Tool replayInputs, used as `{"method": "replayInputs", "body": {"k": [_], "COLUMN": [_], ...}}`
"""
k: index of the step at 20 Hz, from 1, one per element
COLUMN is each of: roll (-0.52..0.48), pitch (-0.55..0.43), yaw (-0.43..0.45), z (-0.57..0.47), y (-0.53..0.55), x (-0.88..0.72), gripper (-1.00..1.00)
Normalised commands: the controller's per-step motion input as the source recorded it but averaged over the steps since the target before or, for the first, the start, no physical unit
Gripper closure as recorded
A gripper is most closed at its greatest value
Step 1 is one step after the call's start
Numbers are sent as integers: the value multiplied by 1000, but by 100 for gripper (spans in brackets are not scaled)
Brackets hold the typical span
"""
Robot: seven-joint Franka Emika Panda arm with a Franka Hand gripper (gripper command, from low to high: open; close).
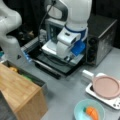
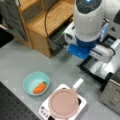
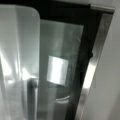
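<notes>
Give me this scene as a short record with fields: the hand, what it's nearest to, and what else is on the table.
hand: seen in both front views, not seen in the wrist view
nearest thing: open oven door, its glass in the middle of the wrist view
oven: dark metal box at a front view's right
bowl: teal, holding a carrot
pan: pink, on a white hot plate
shelf: wooden, at a front view's top
</notes>
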Motion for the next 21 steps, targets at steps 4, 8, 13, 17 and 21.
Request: {"method": "replayInputs", "body": {"k": [4,8,13,17,21], "roll": [75,80,91,54,17], "pitch": [-238,-173,-139,-78,-28], "yaw": [-15,44,52,53,85], "z": [4,2,-45,-76,-58], "y": [174,193,76,24,23], "x": [-176,-13,52,88,95], "gripper": [-100,-100,-100,-100,-100]}}
